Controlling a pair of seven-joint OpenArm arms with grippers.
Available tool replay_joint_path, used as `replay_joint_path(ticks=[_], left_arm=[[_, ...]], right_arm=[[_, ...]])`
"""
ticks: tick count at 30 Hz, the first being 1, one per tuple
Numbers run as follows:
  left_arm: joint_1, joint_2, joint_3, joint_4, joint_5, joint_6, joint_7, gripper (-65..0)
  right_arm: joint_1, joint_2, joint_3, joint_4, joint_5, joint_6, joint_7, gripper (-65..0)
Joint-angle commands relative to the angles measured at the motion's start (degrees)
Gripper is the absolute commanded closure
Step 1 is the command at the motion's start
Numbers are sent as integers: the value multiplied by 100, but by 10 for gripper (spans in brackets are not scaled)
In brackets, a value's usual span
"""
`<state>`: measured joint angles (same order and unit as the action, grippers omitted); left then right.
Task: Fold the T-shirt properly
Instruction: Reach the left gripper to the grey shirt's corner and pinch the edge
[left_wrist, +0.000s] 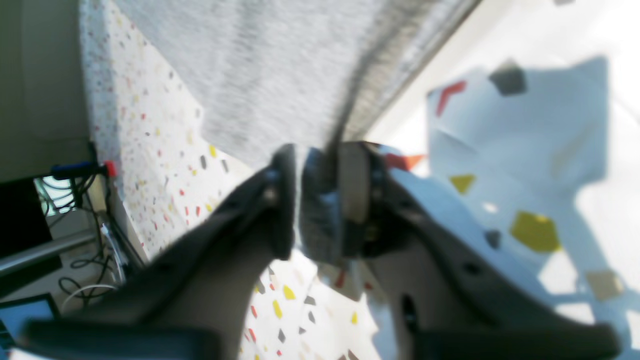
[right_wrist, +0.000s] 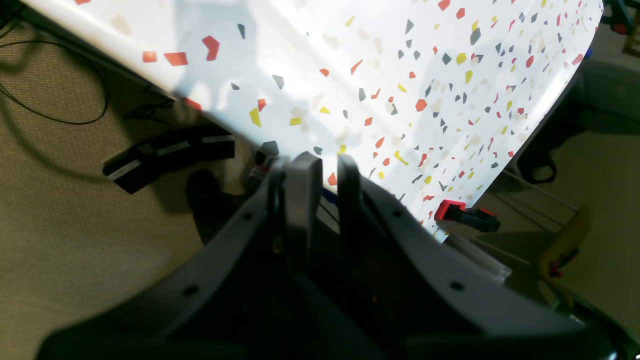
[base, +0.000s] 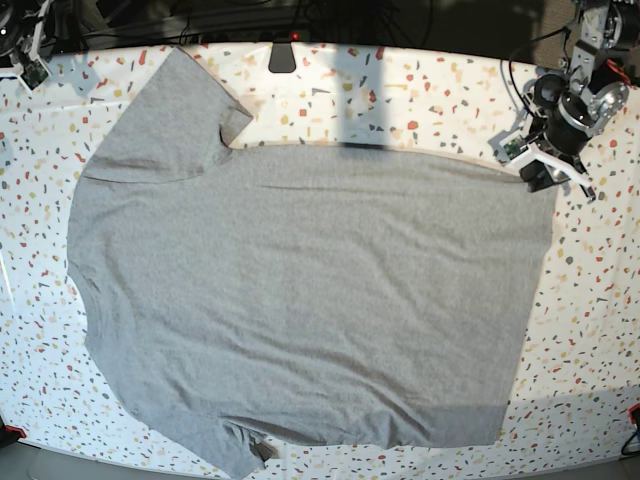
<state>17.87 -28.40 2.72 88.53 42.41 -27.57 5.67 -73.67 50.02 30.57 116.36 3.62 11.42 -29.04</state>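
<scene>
The T-shirt (base: 300, 290) lies spread flat on the speckled table (base: 600, 300), plain grey side up, with its sleeves to the left and its hem to the right. My left gripper (base: 541, 168) is at the shirt's back right hem corner. In the left wrist view the left gripper (left_wrist: 320, 167) is closing on a fold of the grey T-shirt (left_wrist: 280, 65), which stretches away from it. My right gripper (right_wrist: 327, 167) is shut and empty, off the shirt, over the table's edge (right_wrist: 350, 90). No lettering shows.
A red clamp (right_wrist: 465, 215) grips the table edge near my right gripper. A black box (right_wrist: 170, 155) and cables lie on the floor beside it. A dark mount (base: 283, 55) sits at the table's back edge, and another red clamp (base: 634, 412) at the front right.
</scene>
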Motion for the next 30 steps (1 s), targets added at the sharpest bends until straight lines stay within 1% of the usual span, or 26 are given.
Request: replay_joint_path(ticks=[1,3,4,8,9,11,13,15,16,18,23,26,28,30], left_arm=[[37,-101,-31,0,42,-122,153,-72],[39,-98,-31,0,-96,-120,157,-15],[39,-96,-31,0,-109,-120,173,0],[39,13,-31,0,-105,-118,404,0],[39,68,-31,0,-105,-118,470,0],[39,184,-31,0,-105,-118,525,0],[37,240,-31,0,-267,-116,520,0],[39,269,-31,0,-525,-111,520,0],[37,286,-31,0,-616,-114,527,0],[37,315,-31,2,-756,-116,520,0],[39,389,-31,2,-754,-116,551,0],[37,393,-31,2,-754,-114,675,0],[37,393,-31,2,-754,-114,673,0],[37,393,-31,2,-754,-114,673,0]], right_arm=[[-59,31,55,66,-26,-92,15,-107],[-59,31,55,66,-61,-90,105,-107],[-61,31,55,66,-59,-90,164,-107],[-61,31,55,66,-59,-90,435,-109],[-61,31,55,66,-55,-87,494,-126],[-59,33,55,66,-57,-90,669,-199],[-59,35,55,66,-46,-83,1045,-264],[-33,57,55,57,-68,-44,1311,-272],[9,107,50,48,-157,-7,1346,-272],[136,264,4,-20,-538,13,1351,-272],[439,723,-356,-295,-1180,9,1388,-272],[713,863,-815,-442,-1582,-33,1388,-272],[990,870,-1237,-538,-1834,-116,1416,-271],[1305,870,-1716,-669,-2225,-149,1517,-271]])
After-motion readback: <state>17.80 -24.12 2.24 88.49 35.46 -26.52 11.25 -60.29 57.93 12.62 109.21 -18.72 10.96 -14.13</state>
